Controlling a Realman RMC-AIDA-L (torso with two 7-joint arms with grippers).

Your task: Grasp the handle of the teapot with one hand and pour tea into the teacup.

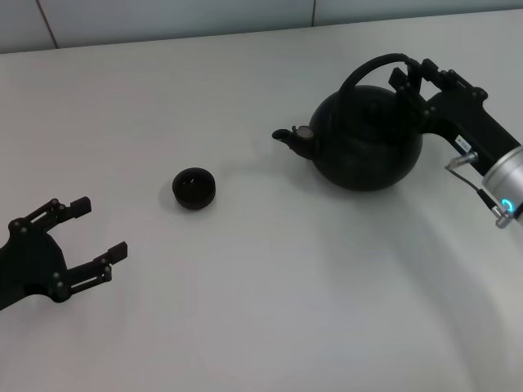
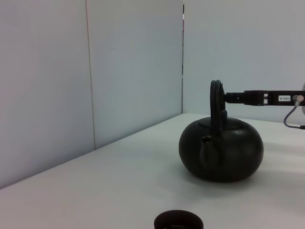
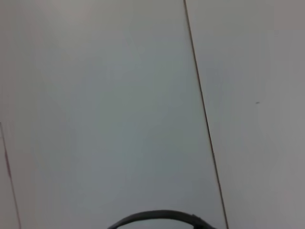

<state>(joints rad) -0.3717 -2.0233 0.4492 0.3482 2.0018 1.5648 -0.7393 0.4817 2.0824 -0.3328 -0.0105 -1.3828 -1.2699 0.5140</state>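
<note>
Hand (image 1: 411, 75) at teapot (image 1: 368, 135) handle (image 1: 369, 69)

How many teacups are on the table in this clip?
1. The teacup stands on the table between the teapot and the left gripper. None other shows.

Black linkage pincers (image 1: 83, 231); silver forearm (image 1: 505, 175), cyan light.

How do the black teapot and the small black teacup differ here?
The round matte black teapot is far larger than the low black handleless teacup. The teapot has a spout, lid and arched handle; the teacup has none. The right gripper is at the teapot's handle; nothing touches the teacup. Both stand upright.
</note>
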